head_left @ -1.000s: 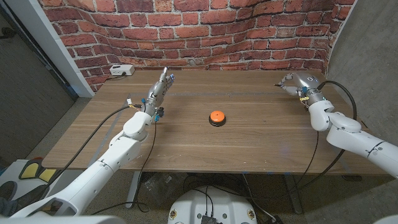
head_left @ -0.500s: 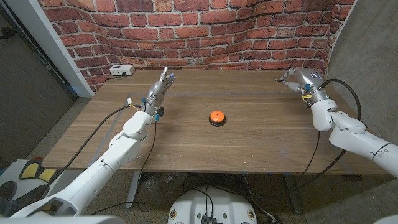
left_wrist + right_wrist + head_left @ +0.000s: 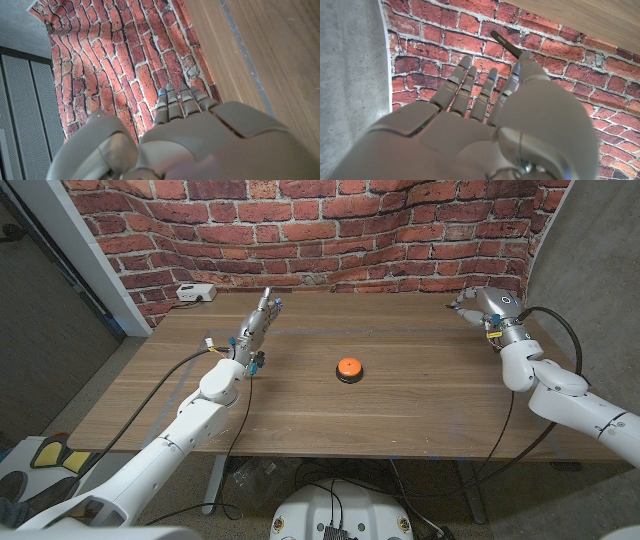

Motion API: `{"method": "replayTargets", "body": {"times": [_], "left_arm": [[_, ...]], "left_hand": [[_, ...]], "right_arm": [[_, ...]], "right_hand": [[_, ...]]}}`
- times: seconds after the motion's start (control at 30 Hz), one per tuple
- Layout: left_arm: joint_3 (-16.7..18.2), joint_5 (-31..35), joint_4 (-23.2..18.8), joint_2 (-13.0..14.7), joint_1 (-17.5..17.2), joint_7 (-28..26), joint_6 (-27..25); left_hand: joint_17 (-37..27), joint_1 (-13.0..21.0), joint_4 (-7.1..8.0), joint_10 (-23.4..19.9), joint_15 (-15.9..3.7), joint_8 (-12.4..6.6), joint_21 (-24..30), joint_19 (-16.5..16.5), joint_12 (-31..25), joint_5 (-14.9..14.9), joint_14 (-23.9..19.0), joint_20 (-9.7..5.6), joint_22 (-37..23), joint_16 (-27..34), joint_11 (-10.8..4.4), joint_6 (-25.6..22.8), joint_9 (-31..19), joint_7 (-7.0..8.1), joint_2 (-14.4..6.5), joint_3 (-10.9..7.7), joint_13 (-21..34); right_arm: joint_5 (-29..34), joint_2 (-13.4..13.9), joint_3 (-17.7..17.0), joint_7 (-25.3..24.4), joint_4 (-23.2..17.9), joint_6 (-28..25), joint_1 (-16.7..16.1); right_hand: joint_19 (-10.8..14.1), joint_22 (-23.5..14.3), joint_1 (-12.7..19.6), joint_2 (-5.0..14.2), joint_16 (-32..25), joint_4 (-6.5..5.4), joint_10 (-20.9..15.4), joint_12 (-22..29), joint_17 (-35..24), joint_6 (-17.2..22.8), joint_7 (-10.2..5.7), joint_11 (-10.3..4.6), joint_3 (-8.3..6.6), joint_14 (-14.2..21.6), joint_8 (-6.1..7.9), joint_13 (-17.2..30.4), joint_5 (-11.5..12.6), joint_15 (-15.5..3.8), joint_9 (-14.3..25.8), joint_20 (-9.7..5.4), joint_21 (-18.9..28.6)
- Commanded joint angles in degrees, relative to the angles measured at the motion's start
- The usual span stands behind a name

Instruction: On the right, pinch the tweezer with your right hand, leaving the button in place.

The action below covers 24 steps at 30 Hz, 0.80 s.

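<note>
Compared with one second earlier, the right hand (image 3: 478, 307) has shifted slightly toward the brick wall (image 3: 300, 225) at the far right of the bench (image 3: 400, 410); the left hand (image 3: 262, 317) and the button (image 3: 348, 367) are unchanged in position. In the right wrist view, a dark slim tweezer (image 3: 506, 45) projects past the thumb and a fingertip of the right hand (image 3: 480, 115), pinched between them and held off the bench against the brick background. The left hand (image 3: 180, 125) holds nothing, with its fingers extended straight and close together. Count: one tweezer, one orange button at the bench centre, one white box (image 3: 194, 293) at the far left corner, two hands.
</note>
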<state>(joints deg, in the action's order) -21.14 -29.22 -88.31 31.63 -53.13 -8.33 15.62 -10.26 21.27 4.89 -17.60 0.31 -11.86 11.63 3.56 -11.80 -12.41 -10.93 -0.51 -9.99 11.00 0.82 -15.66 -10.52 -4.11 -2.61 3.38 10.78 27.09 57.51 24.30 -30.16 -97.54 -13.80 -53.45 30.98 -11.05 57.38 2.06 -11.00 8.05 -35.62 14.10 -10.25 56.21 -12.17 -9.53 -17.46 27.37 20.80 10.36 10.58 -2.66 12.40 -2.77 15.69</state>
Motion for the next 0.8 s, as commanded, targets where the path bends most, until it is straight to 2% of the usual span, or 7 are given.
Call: {"method": "replayTargets", "body": {"times": [0.03,0.8], "left_arm": [[-0.2,0.2,0.3,-0.2,0.3,0.1,0.3],[0.0,0.0,-0.2,0.2,-0.2,0.3,0.1]], "left_hand": [[-0.2,-0.2,0.22,-0.4,-0.06,0.17,-0.1,0.0,0.0,0.0,-0.6,0.47,-0.3,-0.1,0.17,-0.5,-0.3,0.07,-0.2,0.25,0.2],[-0.2,-0.1,0.23,-0.4,-0.1,0.19,-0.1,0.0,0.0,0.0,-0.6,0.46,-0.3,-0.2,0.13,-0.6,-0.3,0.11,-0.3,0.46,0.2]], "right_arm": [[0.8,-0.5,-0.4,-1.6,0.3,0.3,-0.5],[1.0,-0.6,-1.4,-3.0,-0.7,0.1,-1.8]], "right_hand": [[0.5,-0.3,-0.1,0.24,-0.1,0.21,-0.7,0.2,-0.2,0.6,-0.07,-0.45,0.15,0.6,0.4,0.2,0.2,-4.0,0.3,-3.69,0.4],[1.4,-0.5,0.3,0.8,-0.2,0.29,-1.8,0.2,-0.3,3.5,0.03,-0.61,-0.23,2.0,1.46,0.2,0.1,-4.37,0.3,-4.04,0.8]]}}
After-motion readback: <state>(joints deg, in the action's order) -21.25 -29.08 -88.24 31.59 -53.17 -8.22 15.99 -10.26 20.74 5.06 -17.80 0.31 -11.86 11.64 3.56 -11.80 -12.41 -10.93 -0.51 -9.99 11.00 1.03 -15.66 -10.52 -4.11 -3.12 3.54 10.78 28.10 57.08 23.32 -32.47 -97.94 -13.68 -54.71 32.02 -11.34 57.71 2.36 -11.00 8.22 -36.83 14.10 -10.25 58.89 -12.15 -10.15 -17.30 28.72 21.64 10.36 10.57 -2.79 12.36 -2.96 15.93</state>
